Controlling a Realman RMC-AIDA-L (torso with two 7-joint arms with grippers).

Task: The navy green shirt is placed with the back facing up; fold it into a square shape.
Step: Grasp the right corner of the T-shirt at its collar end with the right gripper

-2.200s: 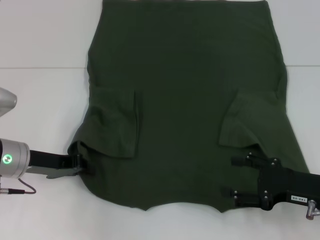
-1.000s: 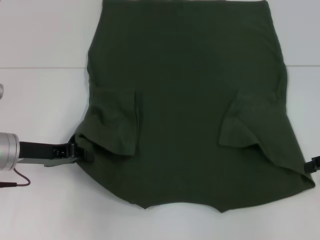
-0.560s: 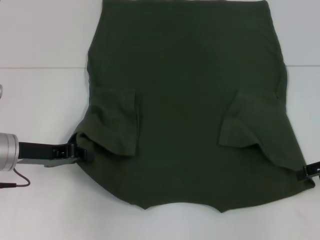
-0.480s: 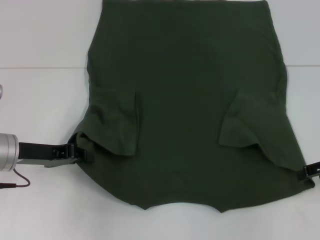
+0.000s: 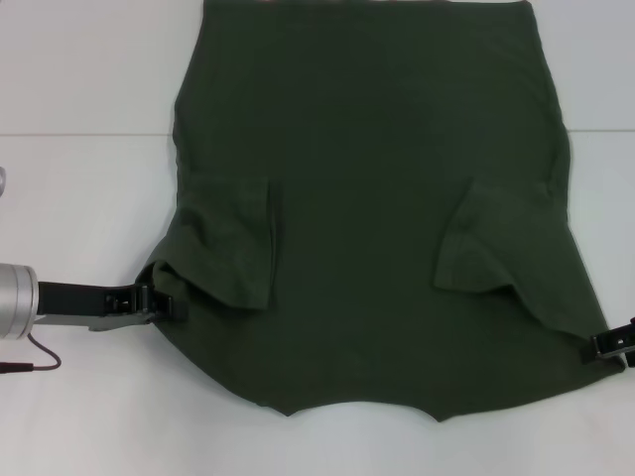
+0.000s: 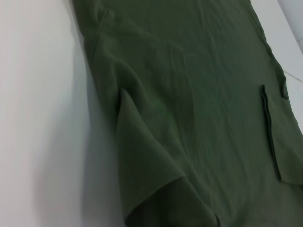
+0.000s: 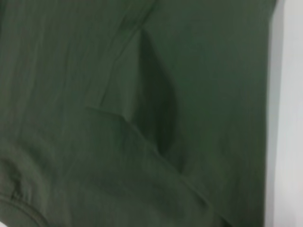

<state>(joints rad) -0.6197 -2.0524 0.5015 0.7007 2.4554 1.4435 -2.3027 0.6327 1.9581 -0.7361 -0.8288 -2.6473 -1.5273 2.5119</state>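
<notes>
The navy green shirt (image 5: 367,198) lies flat on the white table, both short sleeves folded inward onto the body. My left gripper (image 5: 164,303) reaches in from the left, shut on the shirt's near left shoulder edge, one black finger lying on top of the cloth. My right gripper (image 5: 611,344) shows only as a small black piece at the shirt's near right corner, at the picture's edge. The left wrist view looks along the shirt (image 6: 189,94) with a raised fold of cloth close by. In the right wrist view the shirt (image 7: 118,94) fills nearly everything, with one raised crease.
The white table (image 5: 79,198) runs out on both sides of the shirt and along the near edge. A thin cable (image 5: 35,363) trails from the left arm's silver wrist (image 5: 15,301). The shirt's hem reaches the far edge of the head view.
The right gripper has withdrawn from over the shirt's near right part to its right corner at the picture's edge. The left gripper has shifted slightly along the shoulder edge. The shirt stays spread.
</notes>
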